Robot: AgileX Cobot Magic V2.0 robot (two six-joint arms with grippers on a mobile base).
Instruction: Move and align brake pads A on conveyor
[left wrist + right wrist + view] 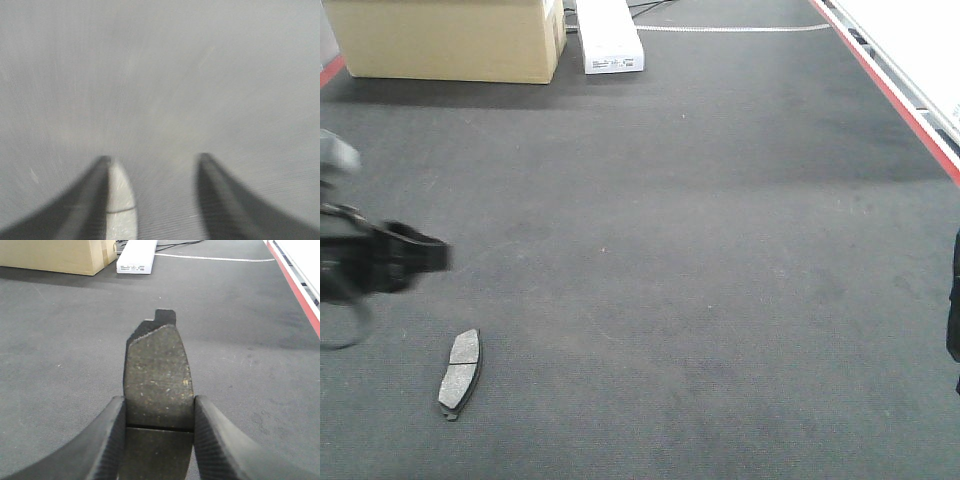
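One brake pad A (460, 372) lies flat on the charcoal conveyor belt (700, 250) at the near left, long side running roughly front to back. My left gripper (415, 255) hovers blurred well above and left of it, jaws wide apart. In the left wrist view, the gripper (155, 165) is open; a pale pad (120, 200) shows beside the inner side of the left finger, with its groove visible. My right gripper (159, 407) is shut on a second dark brake pad (159, 370), held tilted up above the belt. In the front view only a dark sliver of the right gripper (953, 310) shows at the right edge.
A cardboard box (450, 40) and a white carton (610, 35) stand at the far end of the belt. A red strip (895, 95) runs along the belt's right edge, with a pale rail beyond it. A white line (730, 28) crosses the far belt.
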